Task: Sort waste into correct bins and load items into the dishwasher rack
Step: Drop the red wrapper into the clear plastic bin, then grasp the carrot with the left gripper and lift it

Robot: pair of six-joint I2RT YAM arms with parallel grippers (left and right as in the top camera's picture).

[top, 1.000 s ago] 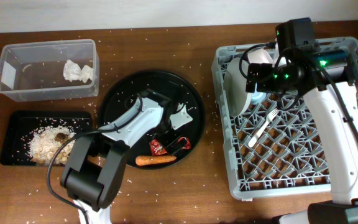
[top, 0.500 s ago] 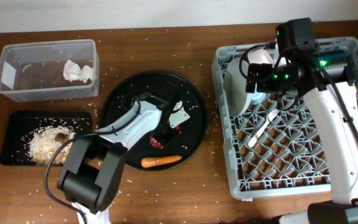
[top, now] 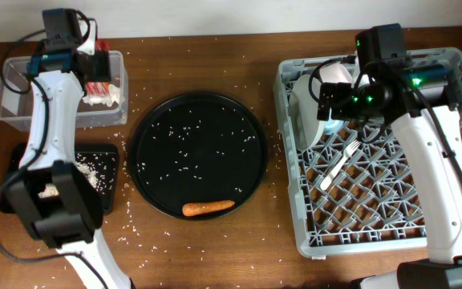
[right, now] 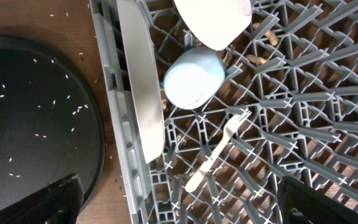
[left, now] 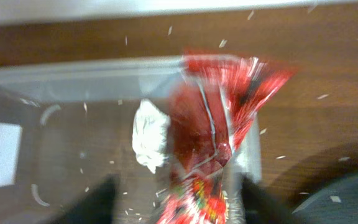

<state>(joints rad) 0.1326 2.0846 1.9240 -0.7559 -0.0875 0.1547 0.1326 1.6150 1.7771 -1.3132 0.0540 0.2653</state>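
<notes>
My left gripper (top: 95, 74) is over the right end of the clear tub (top: 22, 112). The red wrapper (left: 213, 118) hangs blurred between its parted fingers, with a gap on the left side. The wrapper also shows in the overhead view (top: 97, 83). The white napkin (left: 149, 135) lies in the tub below. The carrot (top: 208, 207) lies on the round black tray (top: 197, 152). Oat scraps (top: 83, 168) lie in the shallow black tray (top: 109, 172); the brown chunk is hidden. The plate (right: 140, 81), bowl (right: 213, 22), cup (right: 193, 78) and fork (right: 216, 149) are in the rack (top: 391, 217). My right gripper (right: 179, 205) is open above them.
Rice grains are scattered over the wooden table and the round black tray. My left arm reaches from the front edge across the shallow black tray to the tub. My right arm stretches over the rack's right half.
My left gripper has lifted the red wrapper off the round tray and carried it far left and back, over the clear tub. The carrot stays on the tray. My right arm has not moved.
</notes>
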